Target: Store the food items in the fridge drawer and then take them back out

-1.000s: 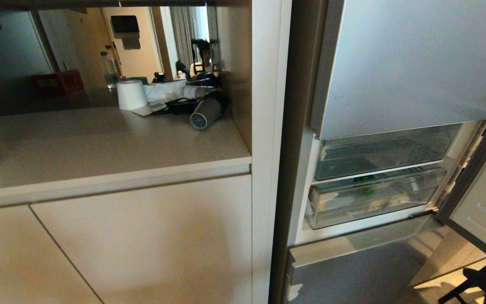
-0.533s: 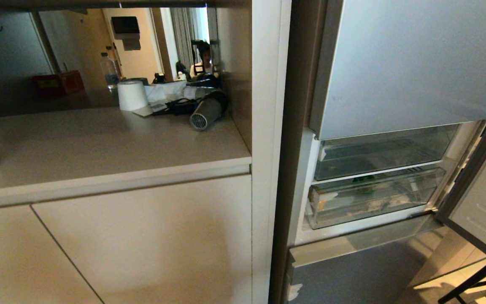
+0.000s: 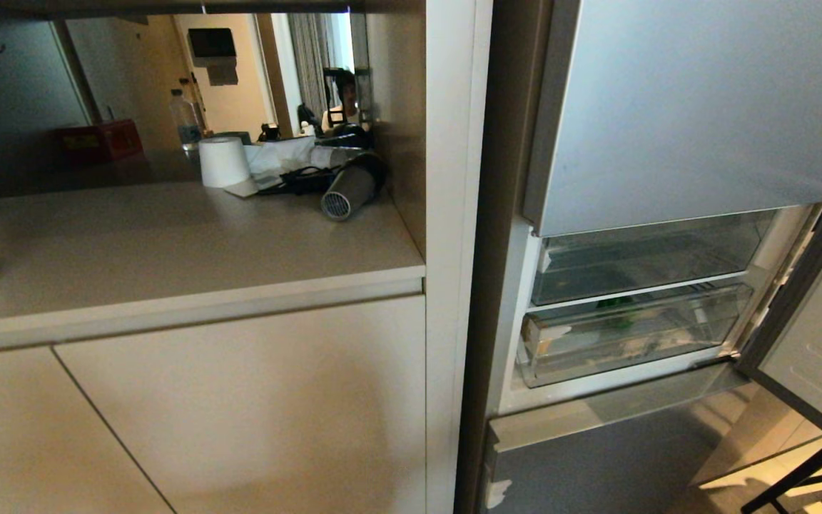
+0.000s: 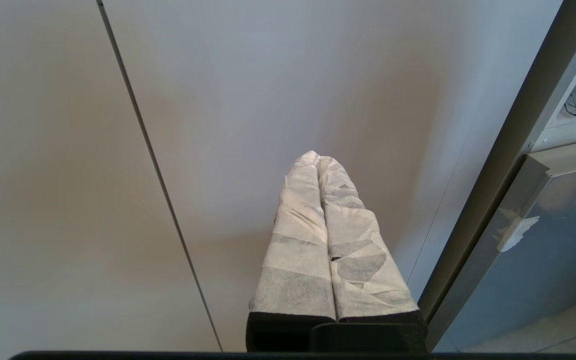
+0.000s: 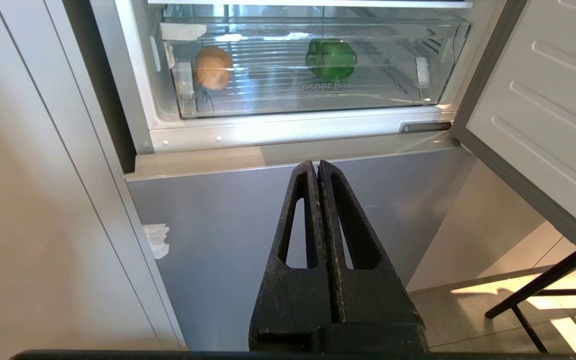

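The fridge drawer (image 5: 368,97), a clear shallow bin, sits pushed in under a glass shelf of the open fridge. Inside it lie a green bell pepper (image 5: 331,59) near the middle and a tan potato (image 5: 213,67) toward one end. In the head view the drawer (image 3: 668,335) shows only a green glimpse of the pepper (image 3: 616,307). My right gripper (image 5: 317,165) is shut and empty, low in front of the grey lower fridge door, below the drawer. My left gripper (image 4: 316,156), with white-wrapped fingers, is shut and empty, facing a beige cabinet door. Neither gripper shows in the head view.
The open fridge door (image 3: 818,343) stands out at the right, with black stand legs (image 3: 803,478) on the floor beneath it. Left of the fridge, a counter (image 3: 168,243) carries a hair dryer (image 3: 347,189) and a paper roll (image 3: 222,160). A mirror behind reflects a person (image 3: 345,93).
The dark right arm part seen at the head view's lower right corner a second ago has dropped out of view. Drawer, pepper and potato have not moved.
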You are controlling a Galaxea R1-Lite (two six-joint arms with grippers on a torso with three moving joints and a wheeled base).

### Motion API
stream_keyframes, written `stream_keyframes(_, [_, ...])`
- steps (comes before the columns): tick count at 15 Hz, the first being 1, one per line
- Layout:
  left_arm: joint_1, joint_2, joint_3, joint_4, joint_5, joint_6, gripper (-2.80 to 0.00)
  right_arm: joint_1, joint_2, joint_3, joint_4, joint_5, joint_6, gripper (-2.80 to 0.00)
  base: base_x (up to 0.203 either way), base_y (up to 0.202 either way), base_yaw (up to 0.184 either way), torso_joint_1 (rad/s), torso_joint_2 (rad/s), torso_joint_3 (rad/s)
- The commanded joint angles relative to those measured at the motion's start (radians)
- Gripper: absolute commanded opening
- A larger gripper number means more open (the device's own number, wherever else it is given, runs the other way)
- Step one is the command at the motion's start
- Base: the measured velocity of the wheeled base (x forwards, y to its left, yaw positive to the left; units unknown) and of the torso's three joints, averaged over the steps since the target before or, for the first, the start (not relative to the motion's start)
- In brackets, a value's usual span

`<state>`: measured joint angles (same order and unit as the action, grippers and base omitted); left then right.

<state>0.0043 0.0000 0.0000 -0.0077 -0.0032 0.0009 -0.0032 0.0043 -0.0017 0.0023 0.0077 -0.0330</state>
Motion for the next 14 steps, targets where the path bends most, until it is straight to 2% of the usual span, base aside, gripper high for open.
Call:
stream_keyframes(1, [0.000, -0.001, 0.005, -0.002, 0.000, 0.000, -2.80, 0.000, -0.003, 0.000, 0.004, 0.000, -0.001, -2.80, 0.000, 0.000, 0.000, 0.000, 0.00, 0.000])
stream_keyframes(6, [0.000, -0.002, 0.004, -0.002, 0.000, 0.000, -2.80, 0.000, -0.003, 0.000, 0.004, 0.000, -0.001, -2.80, 0.001, 0.000, -0.019, 0.001, 0.00, 0.001])
stream_keyframes(14, [0.000, -0.001, 0.005, -0.002, 0.000, 0.001, -2.80, 0.000, -0.003, 0.000, 0.004, 0.002, -0.005, -2.80, 0.001, 0.007, -0.174, 0.004, 0.00, 0.006])
